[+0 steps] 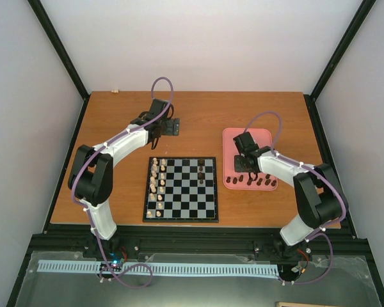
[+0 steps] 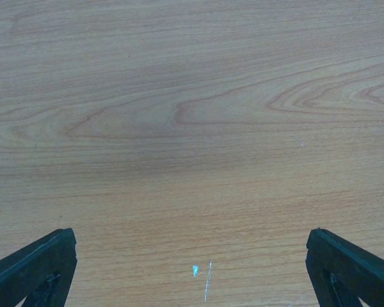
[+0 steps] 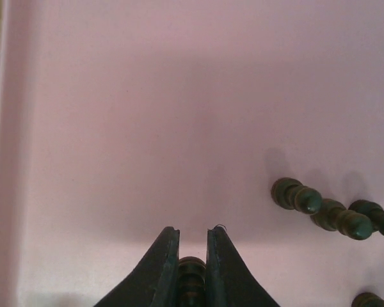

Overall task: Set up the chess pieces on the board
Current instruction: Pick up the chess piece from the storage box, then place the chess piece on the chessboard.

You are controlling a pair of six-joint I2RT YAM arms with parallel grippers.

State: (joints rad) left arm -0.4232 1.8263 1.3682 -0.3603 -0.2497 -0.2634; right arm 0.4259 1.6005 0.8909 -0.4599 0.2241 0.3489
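Top camera, fixed high above and behind the arm bases, looks steeply down the whole table (image 1: 198, 109), taking in the board (image 1: 181, 189) and the tray (image 1: 269, 137). Left wrist camera faces down, close over bare wood, with the left fingers (image 2: 32, 268) at its lower corners. Right wrist camera sits very close over the tray floor, the right fingers (image 3: 157, 272) at its bottom edge. Top and right wrist views share the tray and loose pieces (image 3: 320, 208); top and left wrist views share the tabletop.
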